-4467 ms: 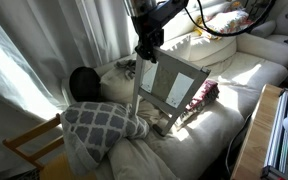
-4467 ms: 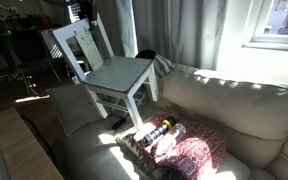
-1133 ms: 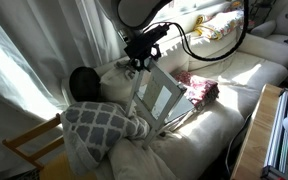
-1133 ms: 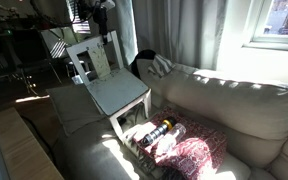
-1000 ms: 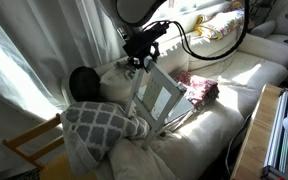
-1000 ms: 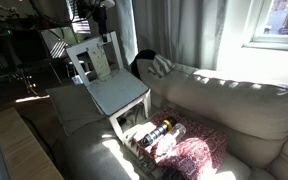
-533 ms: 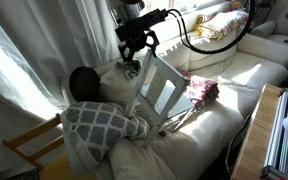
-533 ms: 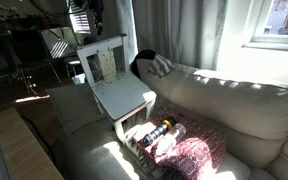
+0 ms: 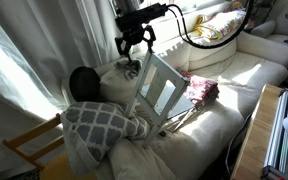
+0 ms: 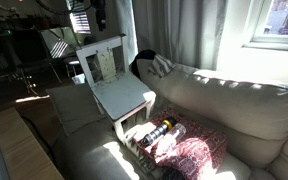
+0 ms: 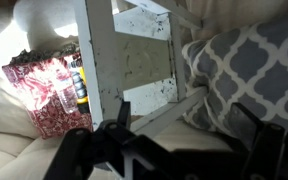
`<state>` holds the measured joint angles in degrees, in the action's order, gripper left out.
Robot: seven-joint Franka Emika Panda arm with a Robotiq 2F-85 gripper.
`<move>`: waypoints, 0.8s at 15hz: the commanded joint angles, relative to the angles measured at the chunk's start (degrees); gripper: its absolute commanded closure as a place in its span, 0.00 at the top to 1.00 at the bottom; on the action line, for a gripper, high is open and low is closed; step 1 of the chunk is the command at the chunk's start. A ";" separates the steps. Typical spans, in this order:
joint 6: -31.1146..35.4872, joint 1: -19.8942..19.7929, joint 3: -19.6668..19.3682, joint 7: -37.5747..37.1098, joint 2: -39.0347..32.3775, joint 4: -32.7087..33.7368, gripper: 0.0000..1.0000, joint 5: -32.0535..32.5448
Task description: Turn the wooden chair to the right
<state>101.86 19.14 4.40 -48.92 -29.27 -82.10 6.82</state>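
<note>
Wrist view, nearest first: gripper fills the bottom edge, dark fingers spread apart, nothing clamped between them. Right past them we see the wooden chair, pale, paint worn. At its 3 o'clock, a grey quatrefoil cushion, touching or just beside the chair frame; we can't tell which. At the chair's 9 o'clock, a red patterned fabric with a bottle against it, just beside the chair.

In an exterior view the gripper hangs just above the top of the chair's back, jaws apart. We can't see contact. The wooden chair stands on the cream sofa and looks tilted. The grey quatrefoil cushion is at its 8 o'clock, a round black object at its 9 o'clock, the red patterned fabric at its 3 o'clock. A yellow-tan chair frame sits near the lower left corner, right beside the sofa. Curtains run behind.

In an exterior view the wooden chair is on the sofa's left end. The bottle and red patterned fabric lie at its 5 o'clock. The arm above is too dark to read. A window is far, at 2 o'clock.
</note>
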 commanded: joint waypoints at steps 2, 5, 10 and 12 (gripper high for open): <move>4.10 -4.14 0.00 9.84 11.29 -11.12 1.00 -0.86; 6.40 -8.06 0.34 17.41 18.31 -18.55 1.00 -5.20; 10.25 -12.38 -0.17 30.20 27.78 -30.86 1.00 -14.61; 11.07 -13.32 -0.43 33.55 30.41 -34.81 1.00 -16.62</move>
<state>109.40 7.45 4.04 -20.97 -5.30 -107.41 -5.57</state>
